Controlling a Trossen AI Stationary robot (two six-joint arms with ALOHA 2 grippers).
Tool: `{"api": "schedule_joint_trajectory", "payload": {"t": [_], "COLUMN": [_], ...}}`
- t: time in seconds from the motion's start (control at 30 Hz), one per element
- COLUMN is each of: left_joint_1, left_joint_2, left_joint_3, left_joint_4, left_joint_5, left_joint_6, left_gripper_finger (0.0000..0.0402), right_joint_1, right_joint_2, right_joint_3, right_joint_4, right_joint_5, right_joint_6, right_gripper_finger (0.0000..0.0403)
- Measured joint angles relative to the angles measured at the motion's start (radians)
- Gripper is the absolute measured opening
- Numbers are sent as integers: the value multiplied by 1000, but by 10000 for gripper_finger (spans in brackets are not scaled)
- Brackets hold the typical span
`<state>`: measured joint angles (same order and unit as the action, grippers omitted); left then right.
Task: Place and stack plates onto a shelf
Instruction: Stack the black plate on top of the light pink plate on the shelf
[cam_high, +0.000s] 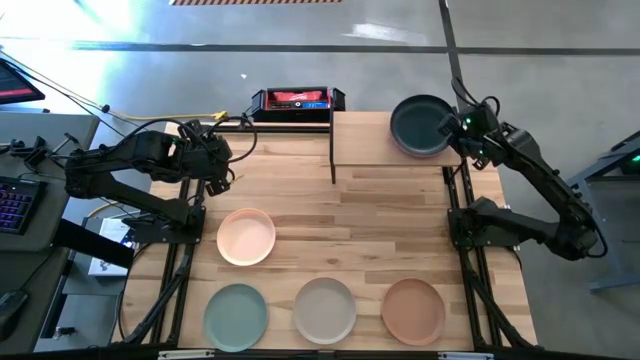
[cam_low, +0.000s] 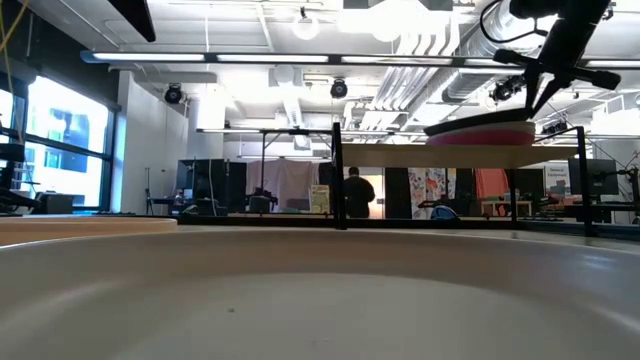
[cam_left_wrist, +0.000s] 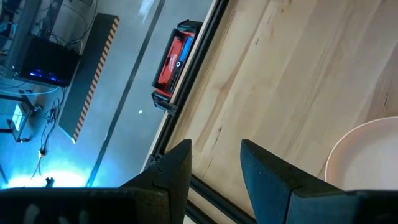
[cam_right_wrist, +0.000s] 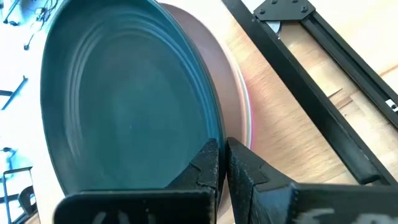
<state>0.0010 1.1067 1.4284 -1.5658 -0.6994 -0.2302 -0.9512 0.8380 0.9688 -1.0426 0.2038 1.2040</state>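
A charcoal plate tops a stack on the light wood shelf at the table's far right. Under it a pink plate shows. My right gripper is shut on the charcoal plate's right rim. On the tabletop lie a peach plate, a sage green plate, a beige-grey plate and a tan plate. My left gripper hovers open above the far left of the table, beyond the peach plate, with nothing between its fingers. My right gripper pinches the charcoal plate's rim on the side toward the table's right edge, one finger over the plate's inside and one outside. The fingers slant down from the right. The plate lies on the pink plate beneath it.
A black-and-red box stands at the table's far edge, left of the shelf. The shelf's black posts rise at its corners. Bare planks lie between the shelf and the near row of plates. One pale plate fills the low view's foreground.
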Motion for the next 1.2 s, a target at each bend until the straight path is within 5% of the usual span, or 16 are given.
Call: {"api": "schedule_joint_trajectory", "payload": {"t": [1.2], "left_joint_1": [0], "left_joint_2": [0], "left_joint_3": [0], "left_joint_4": [19], "left_joint_5": [0], "left_joint_6": [-2], "left_gripper_finger": [127], "right_joint_1": [0], "right_joint_2": [0], "right_joint_3": [0], "right_joint_4": [8], "right_joint_5": [-17], "right_joint_6": [-56], "right_gripper_finger": [1]}}
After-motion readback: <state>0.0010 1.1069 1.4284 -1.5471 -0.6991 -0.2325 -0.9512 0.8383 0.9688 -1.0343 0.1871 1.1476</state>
